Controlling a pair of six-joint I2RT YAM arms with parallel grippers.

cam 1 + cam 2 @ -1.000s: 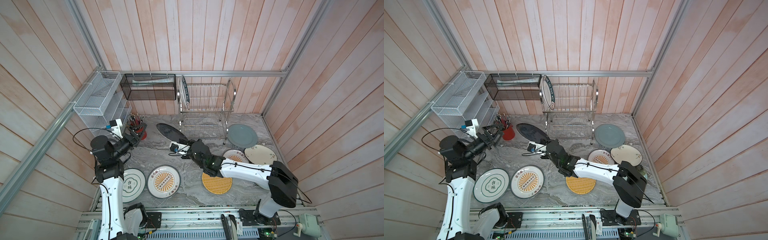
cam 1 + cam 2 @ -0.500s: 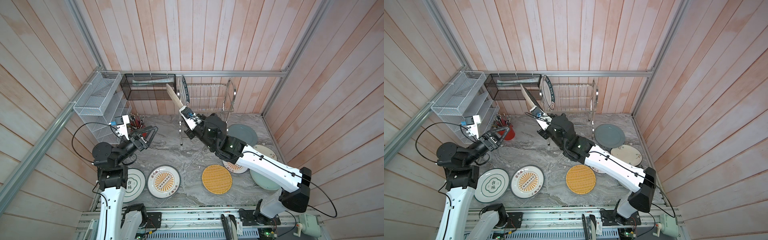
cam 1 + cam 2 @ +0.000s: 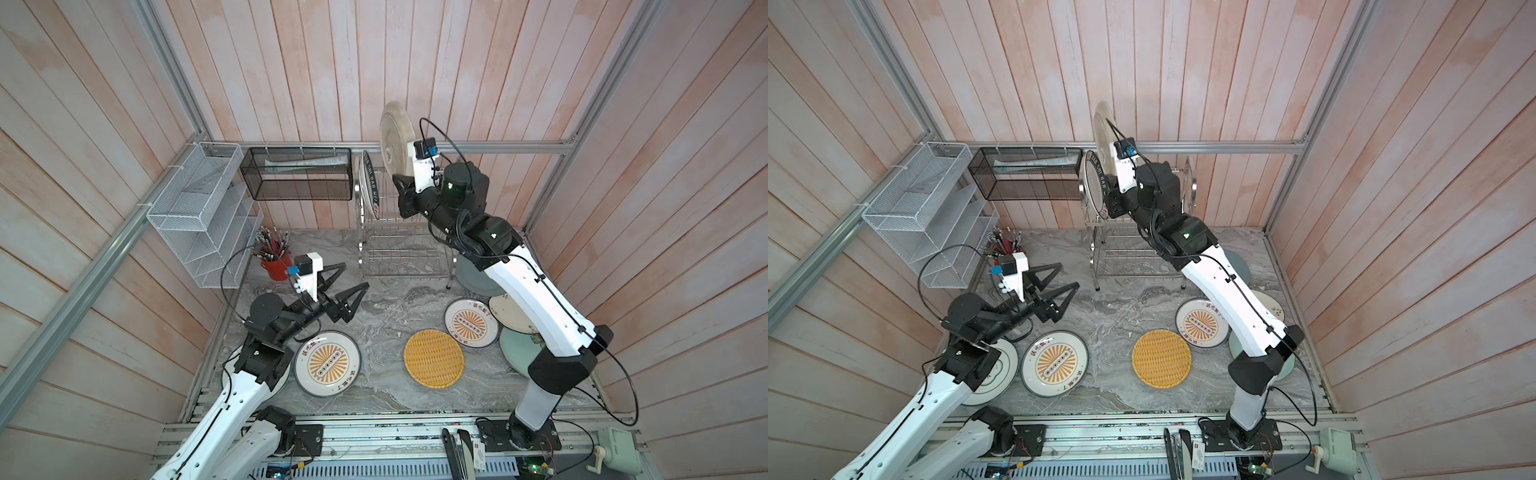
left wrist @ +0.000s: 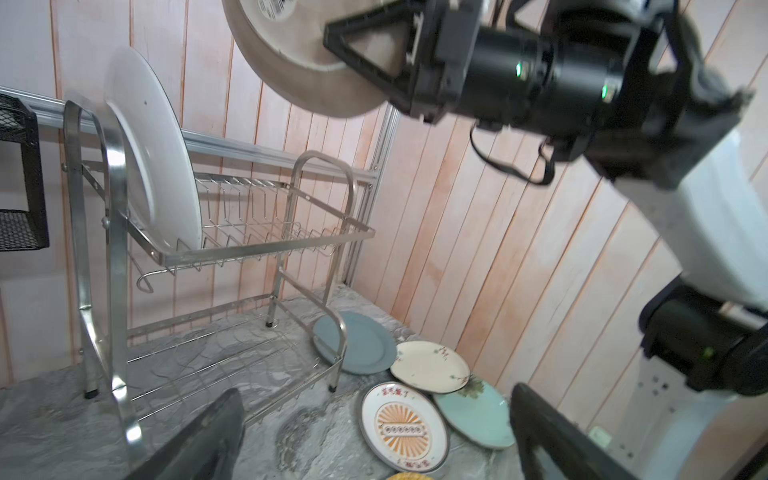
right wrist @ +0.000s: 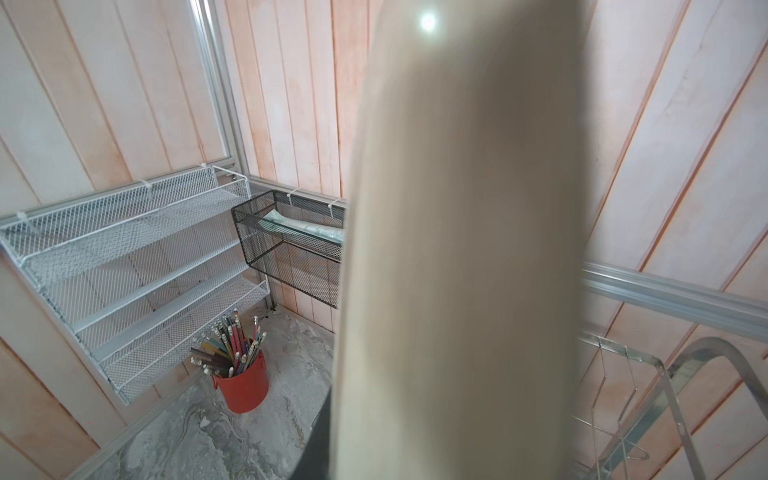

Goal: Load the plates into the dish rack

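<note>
Lining up the drop
Our right gripper (image 3: 402,183) clamps the round beige plate (image 3: 392,137) upright above the shiny steel-wire dish rack (image 3: 407,274); left gripper (image 3: 355,275) hangs open.

Lab test booth: plank walls (image 3: 291,62), aluminium frame (image 3: 498,146), mounting rail (image 3: 374,432).

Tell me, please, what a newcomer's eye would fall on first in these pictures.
A beige plate is held aloft above the dish rack at the back wall, gripped by the right end effector. One dark-lettered plate stands in the rack's upper tier, while a yellow woven plate and others lie flat on the grey table.
</note>
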